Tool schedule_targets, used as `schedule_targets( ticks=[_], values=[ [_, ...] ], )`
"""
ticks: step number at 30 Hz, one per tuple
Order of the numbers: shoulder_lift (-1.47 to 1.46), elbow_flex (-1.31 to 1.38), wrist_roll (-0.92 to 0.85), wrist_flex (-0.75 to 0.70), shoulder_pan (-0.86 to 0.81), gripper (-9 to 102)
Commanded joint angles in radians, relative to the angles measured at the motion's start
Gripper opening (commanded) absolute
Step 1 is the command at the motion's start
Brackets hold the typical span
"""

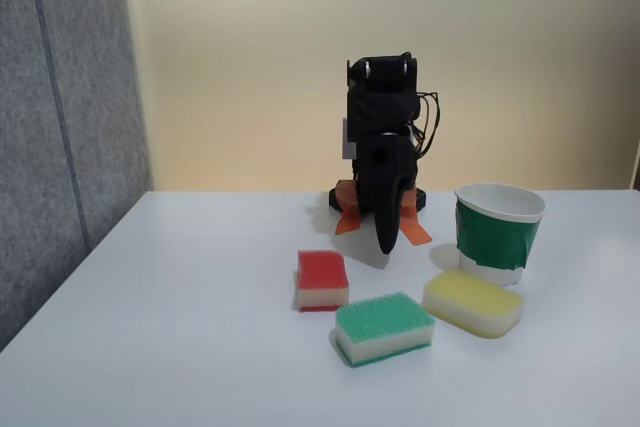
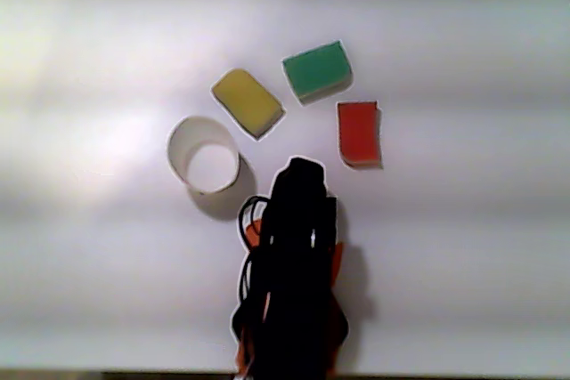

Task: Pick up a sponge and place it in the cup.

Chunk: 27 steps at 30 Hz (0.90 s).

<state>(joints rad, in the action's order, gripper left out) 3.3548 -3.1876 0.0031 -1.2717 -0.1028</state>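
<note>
The sponge (image 1: 322, 277), small and squarish with a red top and white base, lies on the white table left of centre in the fixed view; from above the sponge (image 2: 359, 133) sits right of the arm's tip. The cup (image 1: 497, 232), green-banded with a white rim, stands upright at the right, and in the other view the cup (image 2: 178, 135) shows its open mouth. My black gripper (image 1: 385, 245) points down at the table behind the sponge, shut and holding nothing. Seen from above, the gripper (image 2: 303, 166) lies between cup and sponge, apart from both.
A green-topped sponge (image 1: 384, 325) (image 2: 316, 68) lies nearest the camera in the fixed view, and a longer yellow sponge (image 1: 473, 302) (image 2: 248, 101) rests just in front of the cup. Orange tape marks the arm's base (image 1: 350, 219). A grey panel (image 1: 60, 127) stands at the left.
</note>
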Motion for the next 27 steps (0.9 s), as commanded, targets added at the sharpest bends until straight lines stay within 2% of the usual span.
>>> schedule_targets(
  ticks=[1, 14, 18, 19, 22, 27],
  values=[
    [0.012, -0.046, 0.008, 0.003, -0.008, 0],
    [0.012, -0.046, 0.021, 0.066, -0.008, 0],
    [0.012, -0.043, 0.029, 0.143, -0.006, 0],
    [0.012, -0.025, 0.051, 0.127, 0.011, 0],
    [-0.067, 0.150, 0.123, -0.040, 0.061, 0],
    [-0.371, 0.408, 0.006, -0.054, 0.025, 0]
  ],
)
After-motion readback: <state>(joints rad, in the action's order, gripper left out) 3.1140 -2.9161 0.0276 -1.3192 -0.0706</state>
